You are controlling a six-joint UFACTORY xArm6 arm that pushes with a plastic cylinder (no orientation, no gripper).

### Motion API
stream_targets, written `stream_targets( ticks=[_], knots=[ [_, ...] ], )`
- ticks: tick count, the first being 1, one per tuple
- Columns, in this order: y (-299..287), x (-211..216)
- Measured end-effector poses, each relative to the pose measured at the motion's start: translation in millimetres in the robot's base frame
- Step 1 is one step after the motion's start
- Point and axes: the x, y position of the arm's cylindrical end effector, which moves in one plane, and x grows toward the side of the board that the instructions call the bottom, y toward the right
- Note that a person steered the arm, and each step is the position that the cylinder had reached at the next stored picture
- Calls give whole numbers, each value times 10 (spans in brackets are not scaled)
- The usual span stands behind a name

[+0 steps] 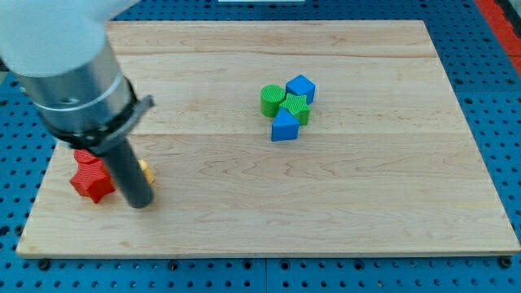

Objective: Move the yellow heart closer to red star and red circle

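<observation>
Our rod ends in a tip (140, 203), no claw to clench. The yellow heart (147, 172) peeks just right of the rod; the red star (90, 179) sits left on the desk (366, 203).

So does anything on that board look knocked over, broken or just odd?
Nothing looks damaged or spilled. Two green blocks and two blue blocks sit bunched together mid-board. My tip stands beside the red star, hiding most of a yellow block behind the rod. Another red block peeks out above the star.
</observation>
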Motion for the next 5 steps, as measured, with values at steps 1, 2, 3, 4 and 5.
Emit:
stream_targets(
  ticks=[1,2,3,4,5],
  knots=[
    [850,-27],
    [583,-323],
    [-50,-401],
    [-246,-401],
    [-227,-401]
  ],
)
